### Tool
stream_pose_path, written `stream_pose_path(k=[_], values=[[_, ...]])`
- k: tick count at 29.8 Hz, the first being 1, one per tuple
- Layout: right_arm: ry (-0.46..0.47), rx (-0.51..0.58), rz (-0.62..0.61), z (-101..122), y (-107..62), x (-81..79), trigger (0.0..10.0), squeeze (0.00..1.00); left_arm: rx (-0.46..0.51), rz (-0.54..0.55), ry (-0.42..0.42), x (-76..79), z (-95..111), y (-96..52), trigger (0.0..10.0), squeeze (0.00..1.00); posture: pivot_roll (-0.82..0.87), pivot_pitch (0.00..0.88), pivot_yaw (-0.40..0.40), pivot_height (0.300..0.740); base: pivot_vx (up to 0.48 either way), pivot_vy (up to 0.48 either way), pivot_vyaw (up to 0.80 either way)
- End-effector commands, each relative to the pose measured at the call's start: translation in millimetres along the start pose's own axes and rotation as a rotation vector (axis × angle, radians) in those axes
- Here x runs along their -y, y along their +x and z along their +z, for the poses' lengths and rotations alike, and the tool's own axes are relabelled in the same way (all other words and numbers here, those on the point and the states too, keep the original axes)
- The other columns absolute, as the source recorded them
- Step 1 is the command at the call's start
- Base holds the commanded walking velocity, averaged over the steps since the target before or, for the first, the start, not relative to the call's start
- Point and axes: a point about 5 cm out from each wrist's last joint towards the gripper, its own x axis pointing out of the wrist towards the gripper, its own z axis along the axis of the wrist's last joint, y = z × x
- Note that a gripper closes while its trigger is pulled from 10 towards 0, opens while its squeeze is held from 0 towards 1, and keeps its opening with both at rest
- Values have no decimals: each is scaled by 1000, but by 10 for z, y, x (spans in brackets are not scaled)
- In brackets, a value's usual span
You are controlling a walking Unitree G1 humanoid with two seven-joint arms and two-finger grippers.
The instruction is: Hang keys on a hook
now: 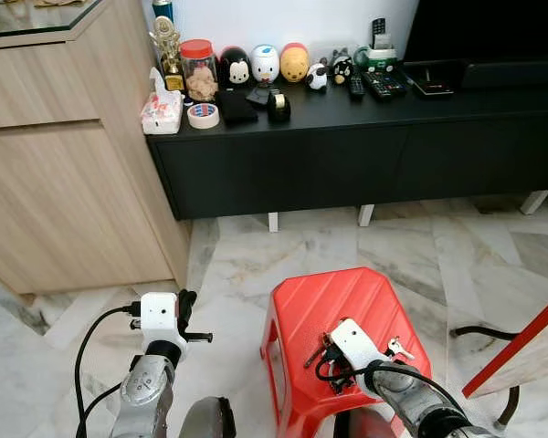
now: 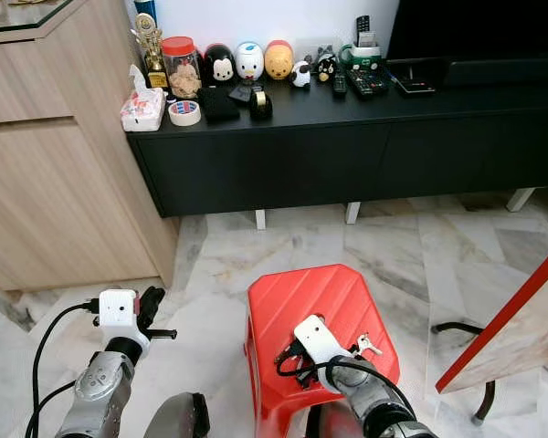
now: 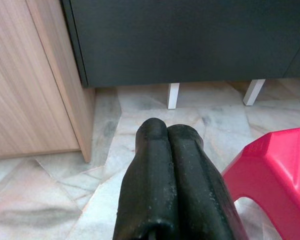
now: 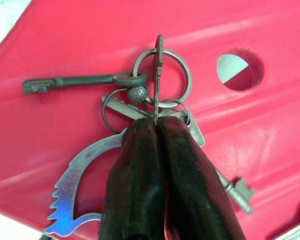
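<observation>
One bunch of keys [image 4: 140, 107] is the task's thing, and it is seen on the top of a red plastic stool [image 1: 320, 310], pinched at a ring or flat tab by the right claw [image 4: 157, 125], whose two black fingers are pressed together on it. Several parts are joined on the rings: a long dark old-style key [image 4: 65, 82], a small metal ball, a flat bird-shaped fob [image 4: 75, 200] with a bluish sheen, and a silver key [image 4: 237, 190] trailing past the fingers. The bunch is judged to be light, hard and not fragile, but loose: the pieces will swing and rattle freely, and smooth metal can slip through rubbery pads if it is held by an edge alone. The large ring [image 4: 162, 75] is judged a poor place for a hold, since it must be left open to pass over a hook. No hook can be made out in these pictures.

As for the surface, the stool top is ribbed and glossy, with a round hole [image 4: 240, 67] near the keys, so little friction is expected.

As for the room, a marble-patterned tiled floor [image 1: 438, 246] is seen, with a long black cabinet [image 1: 347, 155] carrying toys, tape and remotes, and a pale wooden cupboard [image 1: 64, 164] to the left. The left claw [image 3: 167, 150], fingers pressed together on nothing, is held low beside the stool.
</observation>
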Motion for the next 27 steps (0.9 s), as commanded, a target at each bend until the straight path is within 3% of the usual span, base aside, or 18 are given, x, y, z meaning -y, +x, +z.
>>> stream_pose_path(k=[1, 14, 20, 27], values=[[74, -33, 10, -125, -3, -62, 0, 0, -20, 0, 12, -31, -24, 0, 10000, 0, 32, 52, 13, 613, 0, 0, 0], [282, 177, -22, 190, 7, -2, 0, 0, -37, 0, 15, -36, -64, -7, 10000, 0, 30, 51, 10, 613, 0, 0, 0], [282, 248, -7, 310, -8, 15, 0, 0, -42, 1, 16, -40, -82, -15, 10000, 0, 32, 51, 9, 613, 0, 0, 0], [282, 248, -7, 310, -8, 15, 0, 0, -42, 1, 16, -40, -82, -15, 10000, 0, 32, 51, 9, 613, 0, 0, 0]])
